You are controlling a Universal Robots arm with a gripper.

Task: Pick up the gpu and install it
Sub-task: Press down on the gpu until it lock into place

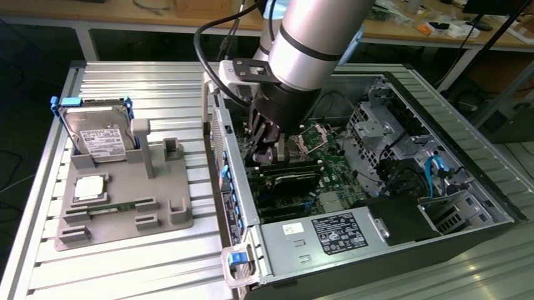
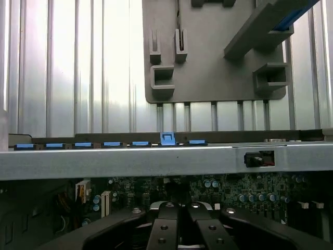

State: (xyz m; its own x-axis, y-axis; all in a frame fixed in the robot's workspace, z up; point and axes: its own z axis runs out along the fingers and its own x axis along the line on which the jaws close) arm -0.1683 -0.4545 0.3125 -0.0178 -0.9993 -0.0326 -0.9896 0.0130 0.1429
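**Seating the card inside the case**

I am looking at the gripper (image 1: 271, 150) reaching down into the open computer case (image 1: 501, 209), its dark fingers (image 2: 166, 229) pressed together with nothing pinched between them. The gpu (image 1: 292, 178) is lying just below the fingertips, over the green motherboard (image 1: 338, 156); whether the tips are touching its top edge I cannot tell. I am judging this as the install step, with the pick-up already done: the card is in the case, not on the grey holder (image 1: 125, 215) out on the ribbed aluminium table (image 1: 167, 81).

Any pressing left is calling for a straight, even push along the card's thin edge, I think, since a tilted card could bind in its slot.

The gpu is showing as a flat black slab with a silvery rim. The holder is matte moulded plastic with upright slots, carrying the silver hard drive (image 1: 100, 134) in its blue frame and the slim green memory stick (image 1: 109, 207).
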